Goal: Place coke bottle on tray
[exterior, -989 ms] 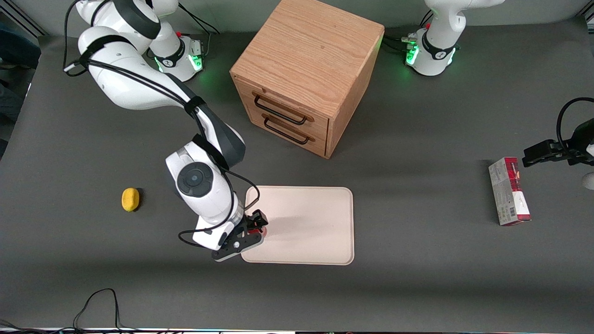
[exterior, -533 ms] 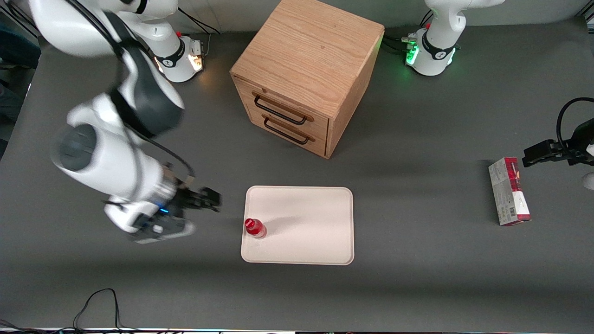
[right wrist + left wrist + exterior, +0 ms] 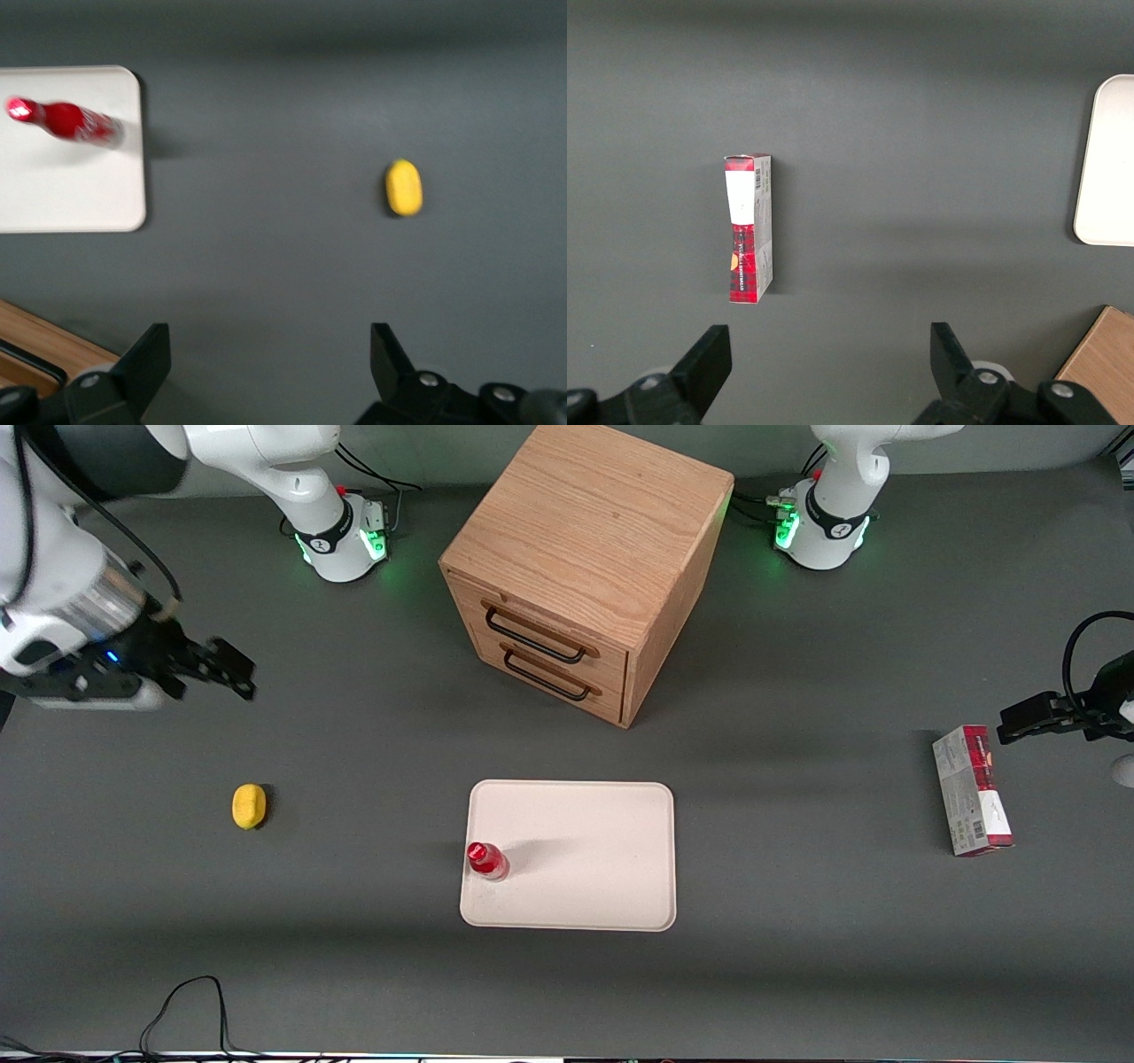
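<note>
Upright on the tray [image 3: 585, 850], the coke bottle [image 3: 485, 860] stands just inside the rim at the edge toward the working arm's end of the table, its cap up and its base on the cream surface, while the right arm's gripper [image 3: 232, 669] hangs high above the table and well apart from it, fingers spread and holding nothing. Judged from how things lie, the placement looks done and little remains but to leave the scene alone. Whatever trouble is left would come from the bottle itself: slim, tall for its base and parked so near the low rim, it could probably be tipped by a small jolt to the table or tray, and a fall toward the working arm's end might carry it over the rim and onto the grey mat. A low return pass by the arm across that edge could cause the same upset. Farther toward the working arm's end lies a small yellow object [image 3: 249, 806], well clear of the tray, and a wooden two-drawer cabinet [image 3: 585, 567] sits farther from the front camera than the tray, neither near enough to touch the bottle. A red-and-white carton [image 3: 971, 789] lies flat toward the parked arm's end, apart from everything else
</note>
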`<state>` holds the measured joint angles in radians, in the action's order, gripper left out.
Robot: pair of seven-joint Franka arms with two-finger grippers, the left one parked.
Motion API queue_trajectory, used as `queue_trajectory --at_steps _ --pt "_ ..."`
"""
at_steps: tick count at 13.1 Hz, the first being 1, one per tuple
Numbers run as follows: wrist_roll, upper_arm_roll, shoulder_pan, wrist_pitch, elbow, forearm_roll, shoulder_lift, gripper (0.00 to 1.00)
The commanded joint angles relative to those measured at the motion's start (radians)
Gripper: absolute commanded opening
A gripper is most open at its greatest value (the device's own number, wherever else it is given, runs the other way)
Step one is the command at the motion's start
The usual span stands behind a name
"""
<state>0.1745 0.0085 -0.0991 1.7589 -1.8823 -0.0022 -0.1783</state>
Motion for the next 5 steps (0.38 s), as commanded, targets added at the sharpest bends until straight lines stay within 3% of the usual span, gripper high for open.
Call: queue_trajectory --at_steps 1,5 --pt "-0.056 -0.036 -0.005 -0.031 -0.051 0.028 -0.05 1.0" --pt "-0.07 -0.042 -0.001 -0.103 0.011 0.053 -0.032 1.0"
